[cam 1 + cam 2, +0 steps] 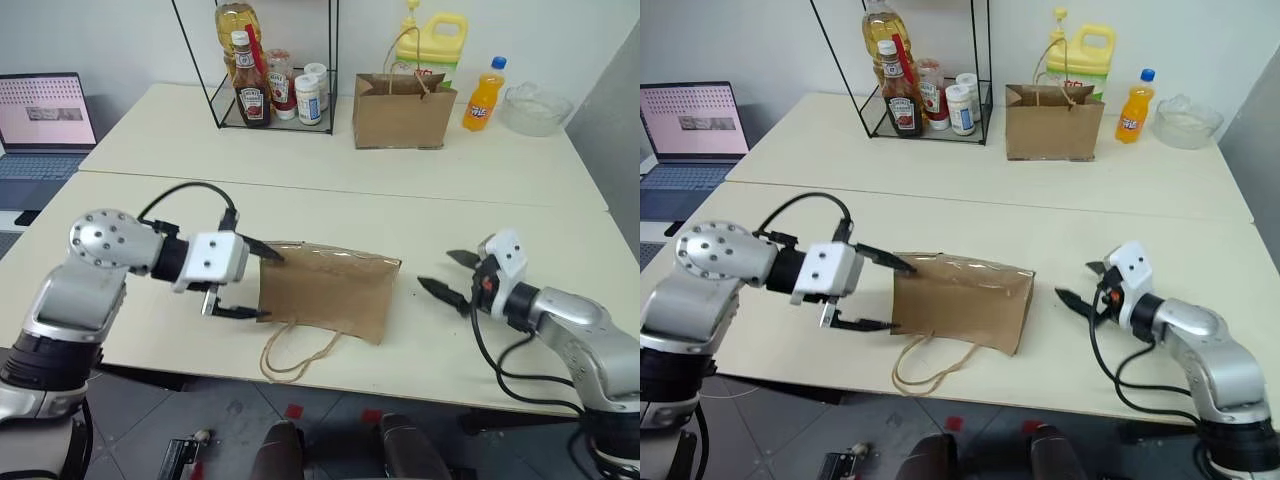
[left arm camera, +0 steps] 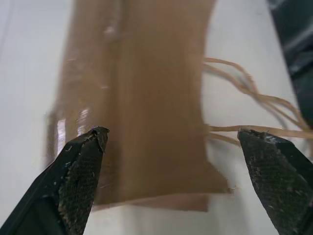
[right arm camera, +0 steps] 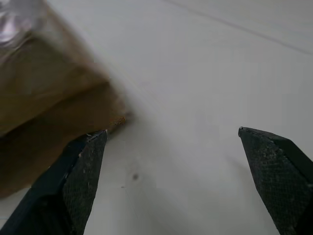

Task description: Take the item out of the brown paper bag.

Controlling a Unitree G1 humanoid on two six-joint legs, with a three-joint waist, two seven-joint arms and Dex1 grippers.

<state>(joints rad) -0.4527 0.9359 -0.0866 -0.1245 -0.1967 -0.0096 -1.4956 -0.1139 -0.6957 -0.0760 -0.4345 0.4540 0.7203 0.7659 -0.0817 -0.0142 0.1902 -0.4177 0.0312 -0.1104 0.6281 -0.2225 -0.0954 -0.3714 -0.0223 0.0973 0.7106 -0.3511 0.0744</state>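
The brown paper bag (image 1: 325, 293) lies flat on the surface (image 1: 450, 215) between the released left end effector (image 1: 243, 283) and the released right end effector (image 1: 447, 274), contents unseen; risk: light paper slides or crumples when pinched.

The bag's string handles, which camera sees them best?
The left eye view: both handles loop out whole from the creased bag at the table's edge. The right eye view matches. The left wrist view catches strands; the right wrist view, just bag.

Two paper bags (image 1: 328, 296), one laptop (image 1: 42, 125)
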